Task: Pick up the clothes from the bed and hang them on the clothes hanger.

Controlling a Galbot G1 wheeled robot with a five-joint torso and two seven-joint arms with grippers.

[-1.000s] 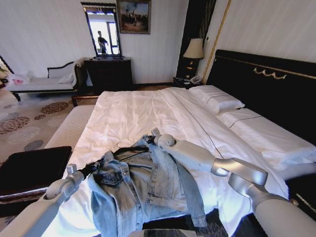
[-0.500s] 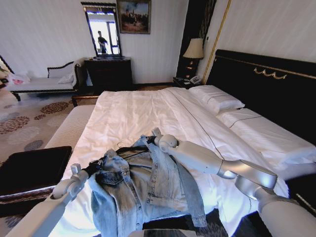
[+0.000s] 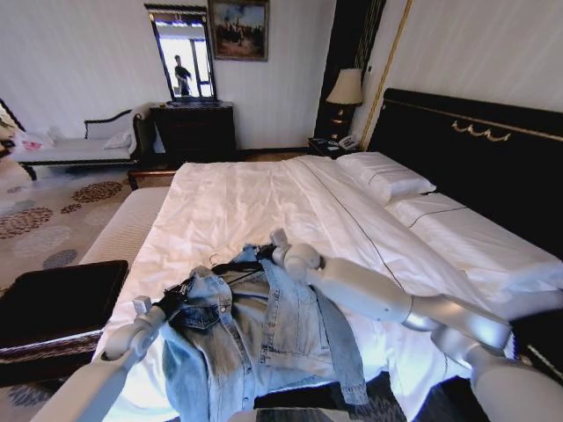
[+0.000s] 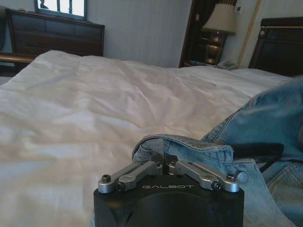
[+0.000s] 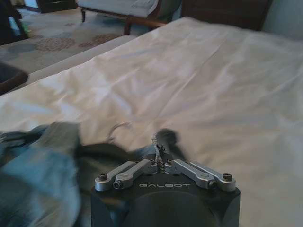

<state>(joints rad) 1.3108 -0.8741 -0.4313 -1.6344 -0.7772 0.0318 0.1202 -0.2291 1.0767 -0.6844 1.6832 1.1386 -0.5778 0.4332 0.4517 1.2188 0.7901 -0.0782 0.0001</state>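
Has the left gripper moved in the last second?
Yes. The left gripper has slid right along the bed, away from its left edge, gripping the jacket collar.

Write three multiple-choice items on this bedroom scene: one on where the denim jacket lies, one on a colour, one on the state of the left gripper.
1. Where is the denim jacket?
A. On the near end of the bed
B. On the pillows
C. On the carpet

2. What colour is the bed's duvet?
A. Grey
B. White
C. Dark red

3. What is the state of the left gripper?
A. Wide open above bare sheet
B. Jaws shut on the jacket's collar edge
C. Holding a lamp

Answers:
1 A: the head view shows the jacket spread on the duvet nearest the robot, far from the pillows.
2 B: the cover is white in all views.
3 B: the left wrist view shows the jaws closed together with denim pinched between them. The right gripper sits at the jacket's far shoulder by the black hanger.
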